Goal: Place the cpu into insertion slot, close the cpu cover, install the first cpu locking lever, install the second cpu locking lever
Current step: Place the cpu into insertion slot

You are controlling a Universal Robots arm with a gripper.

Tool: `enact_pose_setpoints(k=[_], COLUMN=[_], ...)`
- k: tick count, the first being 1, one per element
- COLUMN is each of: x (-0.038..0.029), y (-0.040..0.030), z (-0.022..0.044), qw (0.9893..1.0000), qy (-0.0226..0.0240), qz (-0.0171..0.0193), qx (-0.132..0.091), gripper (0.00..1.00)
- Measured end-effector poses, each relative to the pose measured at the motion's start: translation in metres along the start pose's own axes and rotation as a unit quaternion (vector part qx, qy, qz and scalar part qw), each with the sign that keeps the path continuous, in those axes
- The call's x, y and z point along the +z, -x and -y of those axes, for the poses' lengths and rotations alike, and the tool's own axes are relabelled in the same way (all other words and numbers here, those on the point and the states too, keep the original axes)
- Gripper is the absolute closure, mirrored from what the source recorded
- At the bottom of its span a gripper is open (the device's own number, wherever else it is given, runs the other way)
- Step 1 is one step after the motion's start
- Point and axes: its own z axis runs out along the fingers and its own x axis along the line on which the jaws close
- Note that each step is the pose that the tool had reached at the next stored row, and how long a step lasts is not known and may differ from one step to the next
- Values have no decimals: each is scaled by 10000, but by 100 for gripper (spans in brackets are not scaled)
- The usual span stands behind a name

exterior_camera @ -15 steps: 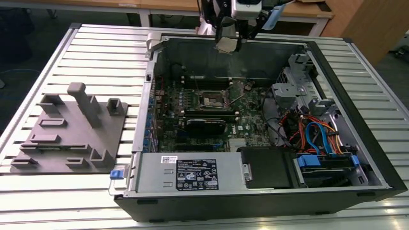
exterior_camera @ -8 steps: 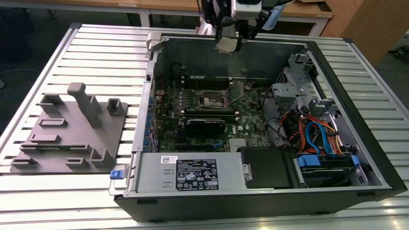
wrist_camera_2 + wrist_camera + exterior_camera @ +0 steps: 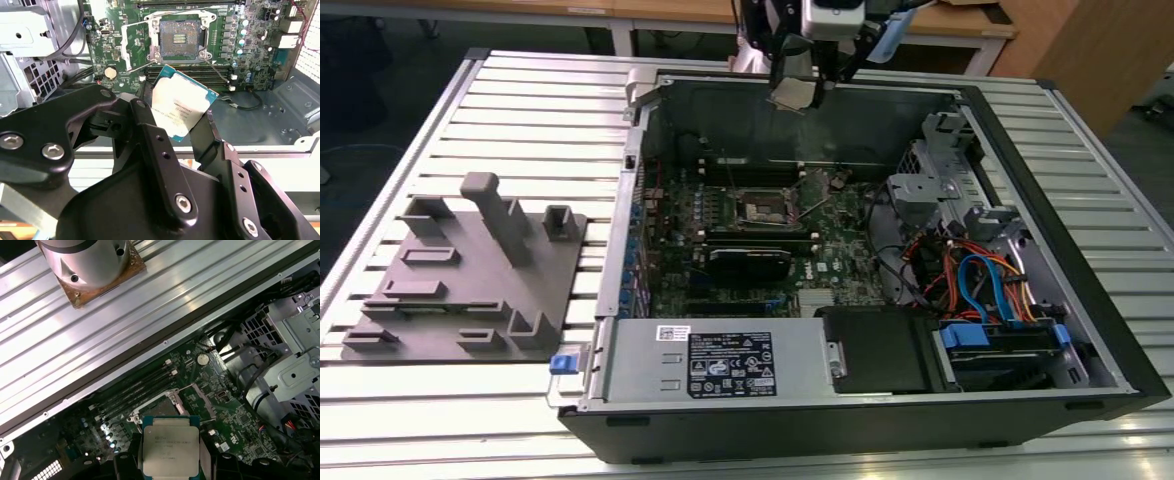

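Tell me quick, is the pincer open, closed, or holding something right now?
Pincer: closed on the cpu, which is not yet in the empty insertion slot.

insertion slot (image 3: pixel 765 207) bare, reachable from above (cpu cover (image 3: pixel 132 47) standing open), metal cage (image 3: pixel 927 185) near

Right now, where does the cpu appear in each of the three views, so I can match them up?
Exterior view: the cpu hangs in the gripper near the picture's top, over the computer case.
Second wrist view: the cpu is tilted, clamped in the gripper, in front of the open socket.
First wrist view: its metal top faces the camera.
Shared landmark: the empty insertion slot.
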Motion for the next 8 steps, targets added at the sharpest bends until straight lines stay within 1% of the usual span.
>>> enact_pose_setpoints(k=[4, 8], x=[0, 0], y=[0, 0], z=[0, 0], qw=[10000, 10000], qy=[2, 2], qz=[7, 8], qx=[72, 89], gripper=[46, 46])
